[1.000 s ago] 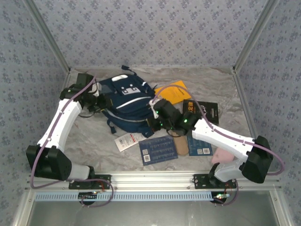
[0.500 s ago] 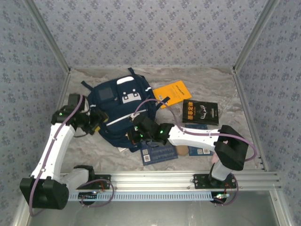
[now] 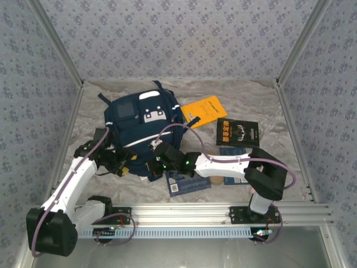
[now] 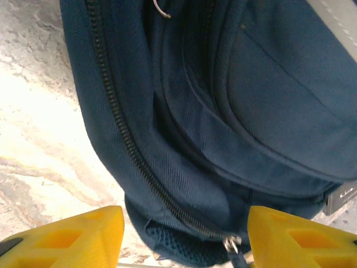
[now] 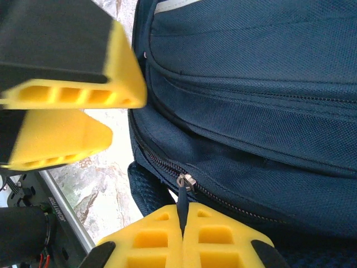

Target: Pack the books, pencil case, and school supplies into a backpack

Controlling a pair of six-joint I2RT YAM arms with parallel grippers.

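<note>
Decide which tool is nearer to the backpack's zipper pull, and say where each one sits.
Right. The right tool is shut on the zipper pull at the backpack's near end. The left tool is open just beside it, not gripping.

The left gripper [image 4: 184, 230] presents its two yellow fingers [image 4: 62, 239] spread wide, with the lower edge of the navy backpack [image 4: 234, 111] lying between them. A zipper [image 4: 127, 146] runs diagonally down the fabric to its slider [image 4: 230, 243], just beside the finger at the right of the view. The marbled table [image 4: 36, 128] shows at the left.
</note>
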